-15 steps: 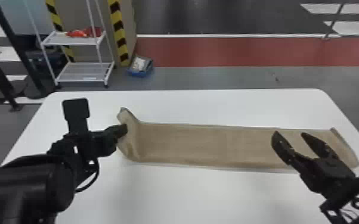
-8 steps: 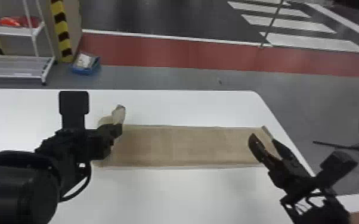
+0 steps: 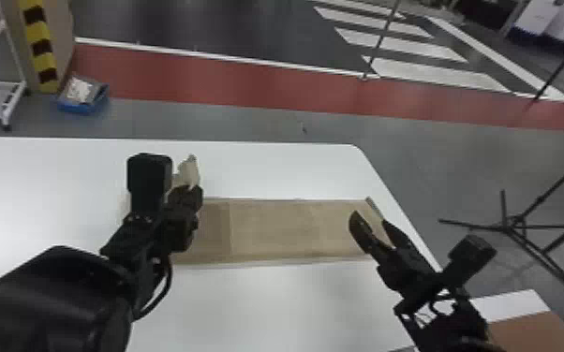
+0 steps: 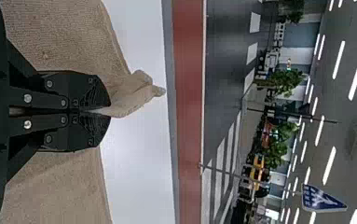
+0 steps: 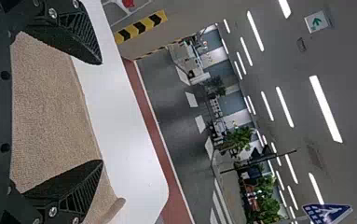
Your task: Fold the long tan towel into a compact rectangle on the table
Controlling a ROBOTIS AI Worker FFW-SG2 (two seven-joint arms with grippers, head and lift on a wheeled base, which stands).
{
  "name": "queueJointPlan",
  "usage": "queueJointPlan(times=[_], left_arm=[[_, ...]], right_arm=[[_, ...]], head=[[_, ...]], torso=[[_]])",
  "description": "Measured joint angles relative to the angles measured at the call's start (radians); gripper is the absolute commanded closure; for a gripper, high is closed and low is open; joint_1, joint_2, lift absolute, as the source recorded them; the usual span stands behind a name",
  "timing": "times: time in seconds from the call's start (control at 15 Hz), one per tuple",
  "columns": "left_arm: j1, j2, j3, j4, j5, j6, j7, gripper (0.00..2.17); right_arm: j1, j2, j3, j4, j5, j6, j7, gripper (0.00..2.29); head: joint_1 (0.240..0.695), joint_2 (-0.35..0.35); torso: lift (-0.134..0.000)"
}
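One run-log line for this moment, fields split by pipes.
left end effector: shut on towel, near left end | right end effector: open, near right end | towel: long on table, fold unfinished

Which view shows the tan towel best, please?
The head view: most of the tan towel shows there. The left wrist view shows cloth pinched in the left gripper; the right, cloth by the open right gripper.

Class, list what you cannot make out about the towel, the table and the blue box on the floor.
- Cloth pinched in the left gripper, left wrist view: covered by its fingers.
- Towel's left end, head view: behind the left arm and gripper.
- Table's left end, head view: cut off by the edge.
- Blue box's contents, head view: too blurred.
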Motion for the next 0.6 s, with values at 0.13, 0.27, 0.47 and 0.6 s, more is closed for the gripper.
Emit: queueJointPlan(times=[0.13,0.27,0.47,0.6], left_arm=[[-0.020,0.000,-0.033,0.023,0.009,-0.006,0.008,1.66],[-0.035,0.000,-0.061,0.052,0.013,-0.007,0.018,1.43],[-0.059,0.000,-0.081,0.108,0.023,-0.023,-0.017,0.00],[-0.056,0.000,-0.080,0.112,0.039,-0.028,-0.035,0.03]], right_arm=[[-0.012,-0.008,0.000,0.025,-0.010,-0.001,0.007,0.14],[-0.021,-0.015,0.000,0.045,-0.015,-0.002,0.007,0.14],[-0.026,-0.019,0.002,0.055,-0.017,-0.002,0.007,0.14],[-0.032,-0.021,0.010,0.056,-0.013,0.000,0.006,0.14]], head=[[0.695,-0.350],[0.695,-0.350],[0.695,-0.350],[0.695,-0.350]], torso=[[-0.123],[-0.123],[-0.123],[-0.123]])
